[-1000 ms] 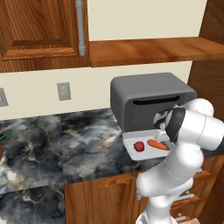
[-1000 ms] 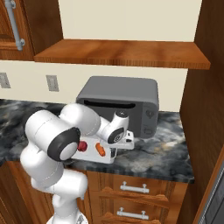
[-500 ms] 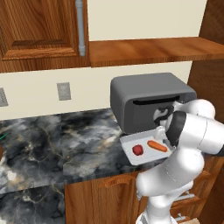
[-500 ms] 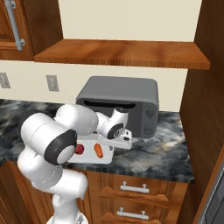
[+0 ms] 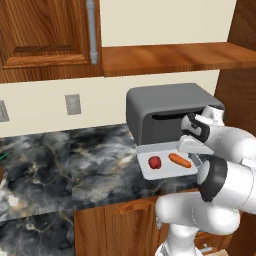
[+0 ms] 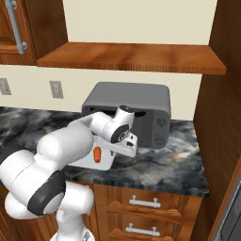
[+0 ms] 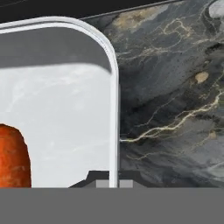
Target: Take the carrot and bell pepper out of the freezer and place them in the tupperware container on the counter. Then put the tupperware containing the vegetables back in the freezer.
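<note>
The light-grey tupperware container [image 5: 165,172] is held just above the marbled counter [image 5: 90,165] in front of the toaster oven. Inside it lie the dark-red bell pepper [image 5: 154,162] and the orange carrot [image 5: 179,160]. My gripper [image 5: 194,156] is at the container's right end, shut on its raised rim. In the hand view the rim [image 7: 114,109] runs straight down between my fingertips, with my gripper [image 7: 113,182] pinching it and the carrot [image 7: 13,157] at the left. From the right, my gripper [image 6: 131,149] holds the container [image 6: 104,163] beside the carrot [image 6: 97,154]. The freezer is out of view.
A dark grey toaster oven [image 5: 165,112] stands close behind the container, under a wooden shelf [image 5: 170,57]. Wooden drawers with silver handles [image 6: 146,203] sit below the counter. A tall wooden panel [image 6: 221,113] bounds the counter on the right. Open marble stretches to the left [image 5: 50,165].
The jaws have come together onto the container's right rim. The hand has risen; the container, pepper and carrot have been lifted with it.
</note>
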